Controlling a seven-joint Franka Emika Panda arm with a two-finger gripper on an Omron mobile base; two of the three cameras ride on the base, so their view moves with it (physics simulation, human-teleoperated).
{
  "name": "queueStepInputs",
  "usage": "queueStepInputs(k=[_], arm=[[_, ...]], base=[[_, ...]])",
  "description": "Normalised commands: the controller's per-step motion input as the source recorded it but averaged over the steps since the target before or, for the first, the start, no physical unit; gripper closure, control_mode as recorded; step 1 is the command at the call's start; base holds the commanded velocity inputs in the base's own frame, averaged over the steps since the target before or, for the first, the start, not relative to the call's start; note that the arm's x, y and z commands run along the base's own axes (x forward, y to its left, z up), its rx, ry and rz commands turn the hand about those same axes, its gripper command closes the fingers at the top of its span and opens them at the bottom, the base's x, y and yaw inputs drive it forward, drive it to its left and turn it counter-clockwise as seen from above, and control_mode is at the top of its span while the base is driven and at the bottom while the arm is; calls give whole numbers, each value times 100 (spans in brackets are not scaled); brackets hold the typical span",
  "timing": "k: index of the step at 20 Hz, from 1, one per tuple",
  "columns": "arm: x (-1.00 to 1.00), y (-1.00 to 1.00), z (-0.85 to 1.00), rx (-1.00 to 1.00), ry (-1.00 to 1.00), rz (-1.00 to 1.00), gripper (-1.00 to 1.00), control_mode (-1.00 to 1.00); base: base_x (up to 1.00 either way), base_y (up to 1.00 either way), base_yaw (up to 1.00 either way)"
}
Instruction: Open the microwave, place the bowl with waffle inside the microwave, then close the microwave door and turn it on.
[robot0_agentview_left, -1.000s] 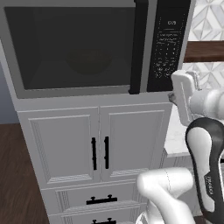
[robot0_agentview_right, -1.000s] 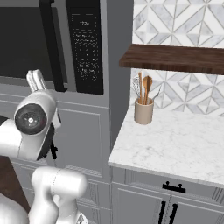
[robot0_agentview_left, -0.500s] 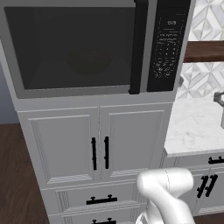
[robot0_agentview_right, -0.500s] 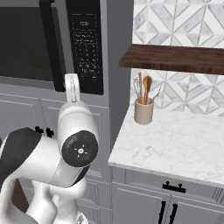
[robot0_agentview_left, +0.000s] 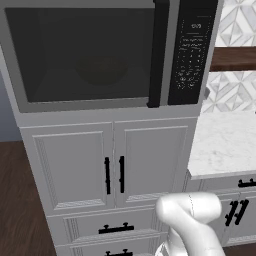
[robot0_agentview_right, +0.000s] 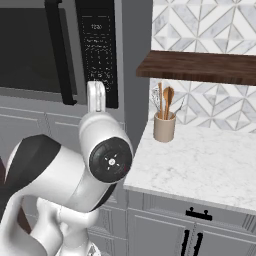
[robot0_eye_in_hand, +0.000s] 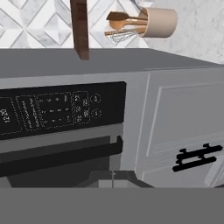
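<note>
- Microwave (robot0_agentview_left: 100, 55): large grey built-in box set above grey panelled cabinet doors (robot0_agentview_left: 112, 167); smooth matte casing, rectangular.
- Microwave door (robot0_agentview_left: 82, 52): shut, with a dark glass window; a round shape, dim behind the glass, sits low in the cavity, too dark to identify.
- Bar handle (robot0_agentview_left: 158, 52): long, black, vertical, at the door's right edge; in the hand view it runs sideways (robot0_eye_in_hand: 61, 155) because that camera is rolled.
- Keypad panel (robot0_agentview_left: 192, 50): glossy black strip with small white markings, just right of the handle; also seen in the right base view (robot0_agentview_right: 98, 52) and hand view (robot0_eye_in_hand: 57, 109).
- Gripper (robot0_eye_in_hand: 113, 178): jaws together, holding nothing, tips near the handle and keypad but apart from them.
- Arm: in the right base view, a white rounded elbow joint (robot0_agentview_right: 105, 150) with a dark cap stands in front of the cabinets; in the left base view, a white link (robot0_agentview_left: 192, 225) curves at the lower edge.
- Change: half a second earlier the elbow sat further left in the right base view; it is now more central.
- Counter (robot0_agentview_right: 200, 160): white veined marble, right of the microwave.
- Utensil holder (robot0_agentview_right: 164, 125): beige cylinder holding wooden spoons, on the counter beneath a dark wooden shelf (robot0_agentview_right: 200, 67).
- Backsplash (robot0_agentview_right: 210, 22): grey-and-white geometric tile.
</note>
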Motion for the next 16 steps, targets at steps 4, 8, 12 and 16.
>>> queueStepInputs(k=[4,8,12,16], arm=[[27,19,0,0,1,-4,100,-100],[46,28,0,0,0,-3,100,-100],[69,7,0,0,1,0,100,-100],[68,0,0,0,4,0,100,-100]], base=[[0,0,0],[0,0,0],[0,0,0],[0,0,0]])
